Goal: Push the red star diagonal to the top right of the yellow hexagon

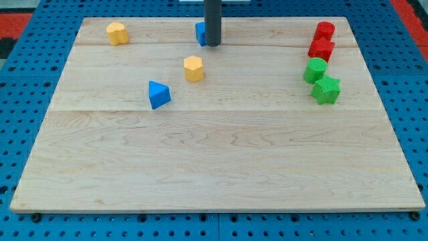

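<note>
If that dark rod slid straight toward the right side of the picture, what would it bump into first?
Probably the red star. My tip sits at the view's top, right beside a partly hidden blue block; the wooden board between it and the red star shows nothing else. Depth is uncertain, so it might narrowly miss.

We've got the red star (321, 48) over at the view's right, near the top edge of the board, sitting flat. It's a chunky red block, and its points look a bit soft from here, so the star shape is probably right. The yellow hexagon (193, 68) sits well apart to its left, slightly lower, flat-topped and upright on the wood.
</note>
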### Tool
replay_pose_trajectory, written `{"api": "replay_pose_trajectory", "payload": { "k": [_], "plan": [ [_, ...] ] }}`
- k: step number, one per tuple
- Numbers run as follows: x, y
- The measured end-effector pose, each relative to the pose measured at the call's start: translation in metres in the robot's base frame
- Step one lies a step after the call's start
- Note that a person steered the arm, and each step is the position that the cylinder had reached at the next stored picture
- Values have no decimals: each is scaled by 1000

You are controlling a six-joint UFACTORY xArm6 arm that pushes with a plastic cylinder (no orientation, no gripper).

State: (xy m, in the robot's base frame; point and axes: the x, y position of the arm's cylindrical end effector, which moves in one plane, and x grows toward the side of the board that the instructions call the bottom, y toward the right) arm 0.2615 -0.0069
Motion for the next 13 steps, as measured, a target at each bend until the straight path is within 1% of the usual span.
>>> {"api": "replay_pose_trajectory", "payload": {
  "k": [1, 2, 3, 5, 6, 7, 8, 9, 10, 11, 12, 13],
  "plan": [
    [4, 2],
    [19, -19],
    [27, -19],
    [27, -17],
    [27, 35],
    [28, 54],
    [94, 38],
    [147, 53],
    [86, 85],
    [-15, 155],
    [-69, 200],
    [-44, 249]
  ]
}}
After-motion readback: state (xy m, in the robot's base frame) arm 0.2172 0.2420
